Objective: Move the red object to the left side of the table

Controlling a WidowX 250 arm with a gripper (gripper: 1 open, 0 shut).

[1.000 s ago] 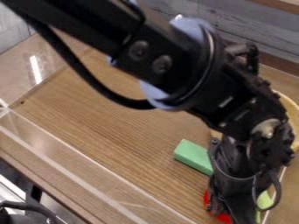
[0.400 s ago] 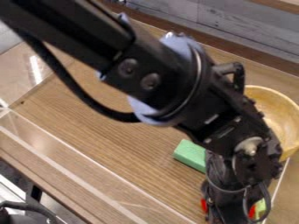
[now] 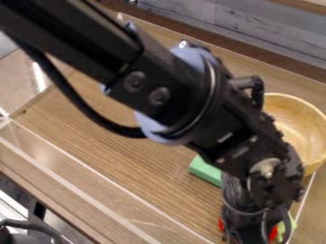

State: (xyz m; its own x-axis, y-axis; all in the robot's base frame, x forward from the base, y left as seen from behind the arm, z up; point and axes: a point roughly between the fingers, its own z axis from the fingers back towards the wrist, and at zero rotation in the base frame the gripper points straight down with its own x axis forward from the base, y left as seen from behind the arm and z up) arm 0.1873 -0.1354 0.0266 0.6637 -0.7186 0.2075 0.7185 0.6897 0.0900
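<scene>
The red object (image 3: pixel 226 226) lies low at the bottom right of the table (image 3: pixel 102 143). Only slivers of red show on either side of the black fingers, with its light-green leaf tab (image 3: pixel 283 227) on the right. My gripper (image 3: pixel 251 227) points almost straight down, its fingers closed around the red object at table level. The bulky black arm hides most of the fruit and the fingertips.
A flat green block (image 3: pixel 207 170) lies just up and left of the gripper. A wooden bowl (image 3: pixel 303 129) stands at the right, partly behind the arm. A low clear acrylic wall (image 3: pixel 51 157) runs along the near left edge. Bare wood stretches away to the left.
The arm's wrist has sunk slightly over the red object and now covers more of the green block. The red object has stayed in place.
</scene>
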